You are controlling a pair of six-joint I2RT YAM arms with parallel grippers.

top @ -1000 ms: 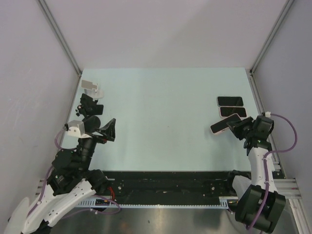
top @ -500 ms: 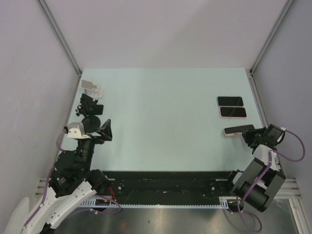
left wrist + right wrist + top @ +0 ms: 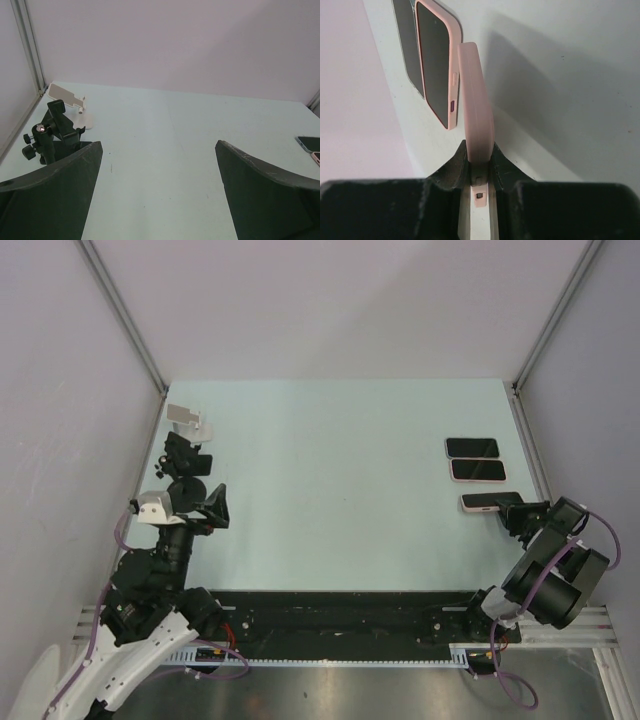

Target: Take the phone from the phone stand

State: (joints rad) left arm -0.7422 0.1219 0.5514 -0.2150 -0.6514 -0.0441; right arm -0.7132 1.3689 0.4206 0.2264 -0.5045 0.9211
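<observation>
My right gripper (image 3: 512, 512) is shut on a pink-cased phone (image 3: 487, 502) at the table's right edge, holding it low by its end; in the right wrist view the phone (image 3: 476, 107) shows edge-on between my jaws. A white phone stand (image 3: 187, 420) sits empty at the far left, also seen in the left wrist view (image 3: 70, 100). A black clamp stand (image 3: 183, 462) is just in front of it, also in the left wrist view (image 3: 52, 132). My left gripper (image 3: 215, 506) is open and empty, near the black stand.
Two other phones lie flat at the right: a black one (image 3: 472, 447) and a pink-cased one (image 3: 478, 470), the latter right beside the held phone (image 3: 437, 65). Enclosure walls and metal posts (image 3: 530, 430) border the table.
My right arm has swung back and right, carrying the pink phone from a tilted hold down to just in front of the two lying phones. The left gripper drew in slightly.
</observation>
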